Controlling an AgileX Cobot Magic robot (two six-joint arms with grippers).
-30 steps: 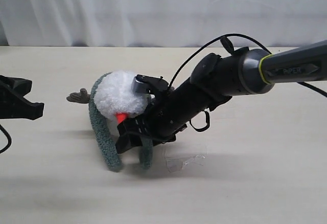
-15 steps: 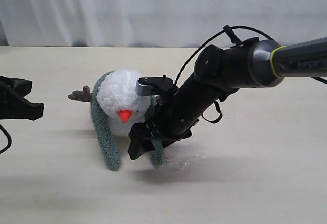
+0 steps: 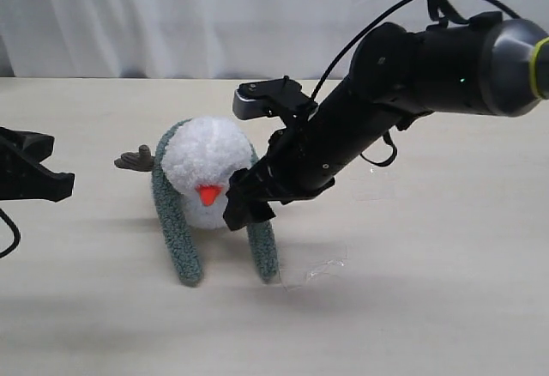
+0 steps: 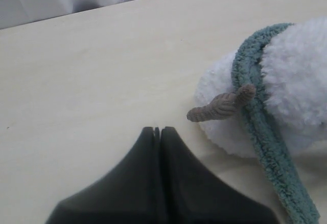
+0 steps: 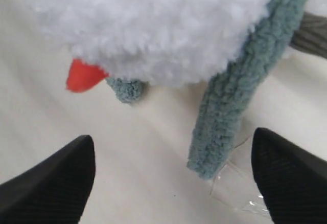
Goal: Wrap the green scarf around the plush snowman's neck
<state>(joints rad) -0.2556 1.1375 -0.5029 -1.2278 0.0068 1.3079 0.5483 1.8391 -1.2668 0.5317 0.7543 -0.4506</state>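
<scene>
The plush snowman stands on the counter. The green scarf is looped behind it, both ends hanging uncrossed toward 6 o'clock. The right gripper, jaws apart, hovers at its 3 o'clock. A brush there could topple the toy or drag the scarf off. The left gripper, pressed together, rests at 9 o'clock.
</scene>
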